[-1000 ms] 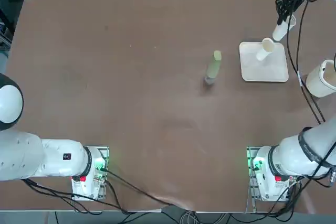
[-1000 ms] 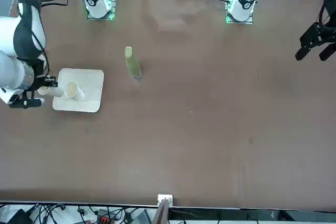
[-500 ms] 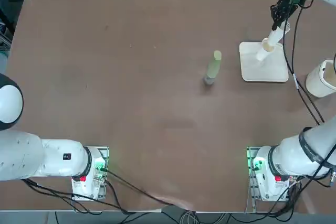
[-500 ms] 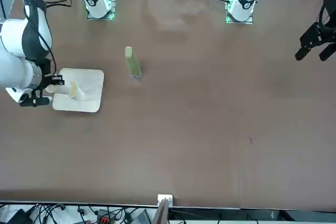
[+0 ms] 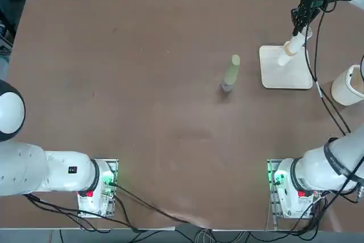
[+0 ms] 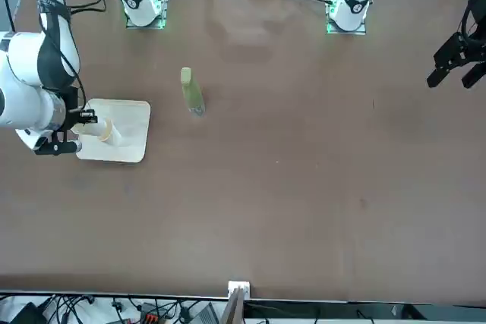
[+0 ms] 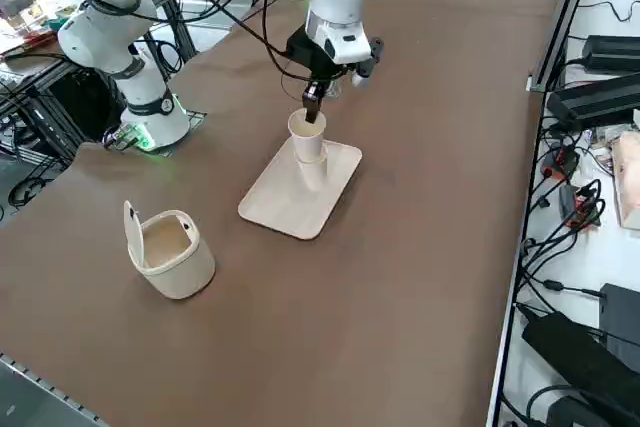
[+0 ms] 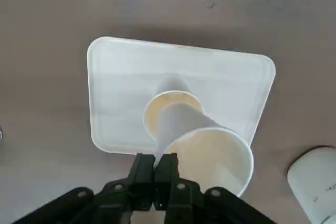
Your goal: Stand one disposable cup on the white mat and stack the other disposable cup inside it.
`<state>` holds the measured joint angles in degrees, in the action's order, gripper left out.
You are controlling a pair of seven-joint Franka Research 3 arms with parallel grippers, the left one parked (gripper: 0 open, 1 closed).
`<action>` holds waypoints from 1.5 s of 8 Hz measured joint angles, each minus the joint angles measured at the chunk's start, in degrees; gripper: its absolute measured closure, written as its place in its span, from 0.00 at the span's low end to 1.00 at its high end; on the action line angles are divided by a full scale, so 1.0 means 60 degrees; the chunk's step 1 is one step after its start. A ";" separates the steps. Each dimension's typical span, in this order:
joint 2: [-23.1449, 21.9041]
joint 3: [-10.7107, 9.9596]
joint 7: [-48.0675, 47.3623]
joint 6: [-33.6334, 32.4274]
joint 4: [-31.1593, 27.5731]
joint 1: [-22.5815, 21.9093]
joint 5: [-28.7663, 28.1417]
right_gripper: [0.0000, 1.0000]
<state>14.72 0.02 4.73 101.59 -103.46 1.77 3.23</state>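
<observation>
Right gripper (image 8: 155,167) is pinched shut on the rim of the second cup (image 8: 210,153), holding it above the mat (image 8: 121,72), which lies at about 2 o'clock on the table in the top view. The first cup (image 8: 165,109) stands upright on the mat, mouth open, and the held cup's base hangs over that mouth, apparently just at or inside the rim; how deep it sits cannot be told. Judging by this, the standing step is done and the stacking step is in hand. The next move calls for a release so the held cup drops down inside the lower one, then a clean lift. A green bottle (image 5: 231,74) stands at 9 o'clock from the mat, well apart. A round whitish container (image 7: 170,252) with a raised lid sits at 4 o'clock from the mat, also apart. Neither looks to block the stacking.
</observation>
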 joint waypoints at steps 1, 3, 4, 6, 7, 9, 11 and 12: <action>0.0033 0.0000 0.0000 0.0018 -0.0016 -0.0006 0.0000 0.96; 0.0129 -0.0001 0.0000 0.0096 -0.0016 -0.0006 0.0000 0.86; 0.0154 -0.0001 0.0000 0.0148 -0.0015 -0.0006 0.0000 0.71; 0.0143 -0.0001 0.0001 0.0186 0.0134 -0.0012 0.0000 0.37; 0.0098 0.0000 0.0001 0.0198 0.0345 -0.0024 -0.0001 0.19; -0.0187 0.0032 0.0003 -0.0030 0.1087 -0.0104 -0.0030 0.00; -0.0671 0.0065 0.0003 -0.0932 0.2066 -0.0213 -0.0362 0.00; -0.0869 0.0067 0.0003 -0.1559 0.2646 -0.0238 -0.0556 0.00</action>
<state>9.51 0.42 4.74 92.24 -87.59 0.35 -0.11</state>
